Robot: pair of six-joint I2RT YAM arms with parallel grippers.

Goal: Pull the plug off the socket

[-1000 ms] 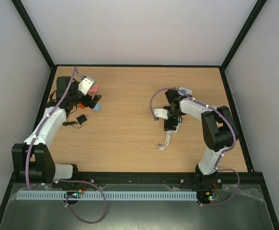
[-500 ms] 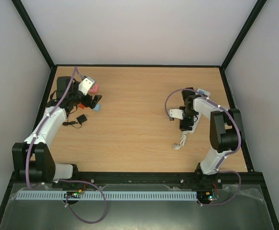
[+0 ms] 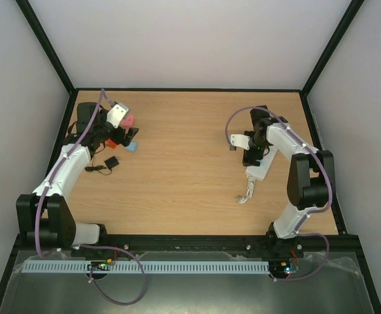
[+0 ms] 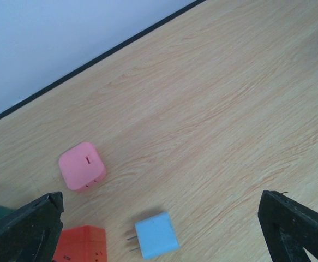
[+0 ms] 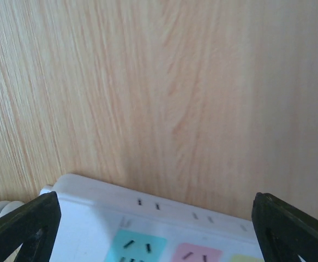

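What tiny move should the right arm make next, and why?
Probably lift the right hand clear of the long white power strip: its jaws stand open, the pastel outlets it sees hold no plug, and a pink cube plug and a blue plug already lie loose.

Soft, even light, seemingly from overhead, keeps the bench (image 3: 177, 176) evenly bright, with only faint shadows beneath the arms (image 3: 66, 170). Both wrist views hold the dark fingers (image 4: 22, 232) at their lower corners sharp, yet the wood grain in the right one is blurred toward the right. The socket (image 5: 93, 210) throws a pale shade onto the wood.
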